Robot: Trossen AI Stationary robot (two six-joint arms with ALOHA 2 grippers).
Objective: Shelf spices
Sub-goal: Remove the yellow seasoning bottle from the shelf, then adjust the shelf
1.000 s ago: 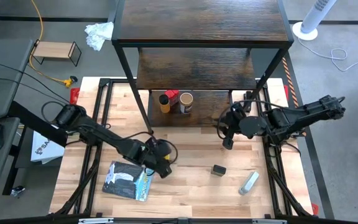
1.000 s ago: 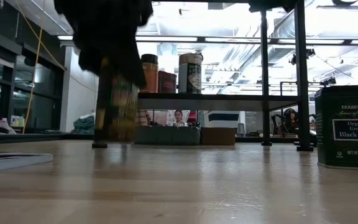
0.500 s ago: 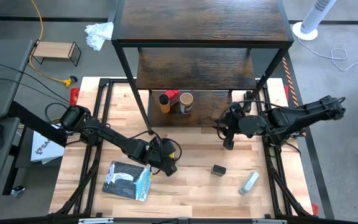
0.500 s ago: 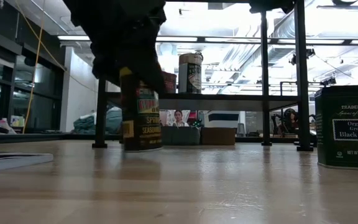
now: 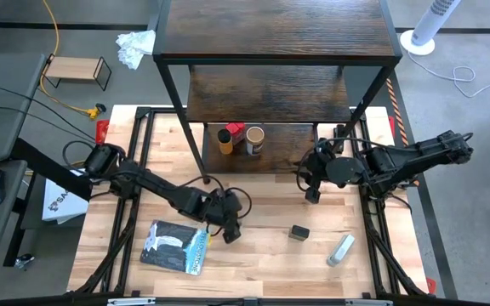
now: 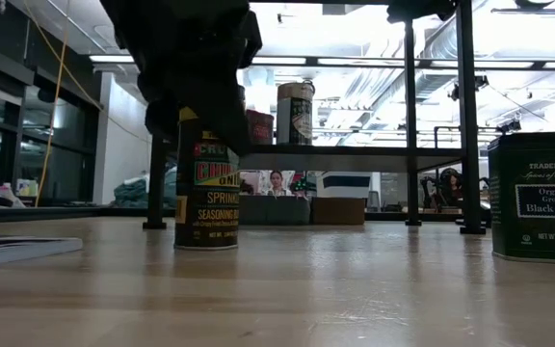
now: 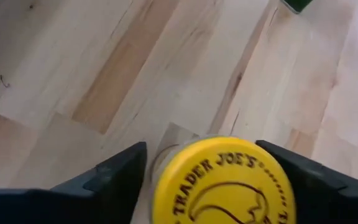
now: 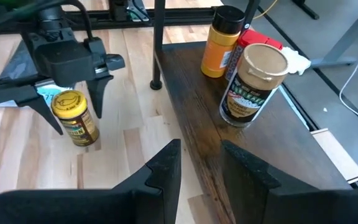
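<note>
You're looking down on a light wood surface (image 5: pixel 262 246) w/ the dark brown shelf (image 5: pixel 275 34) standing at its far side. Take the shelf's lowest board as your landmark. On that board stand three spices close together: a brown jar (image 8: pixel 221 42), a red one (image 8: pixel 253 40) just behind, and a tan-lidded jar (image 8: pixel 254 85) nearest the board's front edge, all upright. Your left end effector (image 5: pixel 226 228) sits out on the surface, well in front of the board and a bit toward the left arm's side. Its fingers (image 7: pixel 114 177) stand apart, one on each side of the yellow-lidded jar (image 7: pixel 224 185), w/ a gap showing on both sides, so it's not clamped. The jar stands upright on the surface; the low view shows its base flat on the wood. Your right end effector (image 5: pixel 311 189) hangs just off the board's front corner on the right arm's side, fingers (image 8: pixel 160 174) set a narrow way apart, w/ nothing between them. The small black one (image 5: pixel 299 232) sits on the surface in front of the board, toward the right arm's side, apart from both arms. A grey-white tube (image 5: pixel 340 250) lies just beyond it, further from the shelf. A flat blue-grey packet (image 5: pixel 173 246) lies on the surface beside the left end effector, on the side away from the black tin.
</note>
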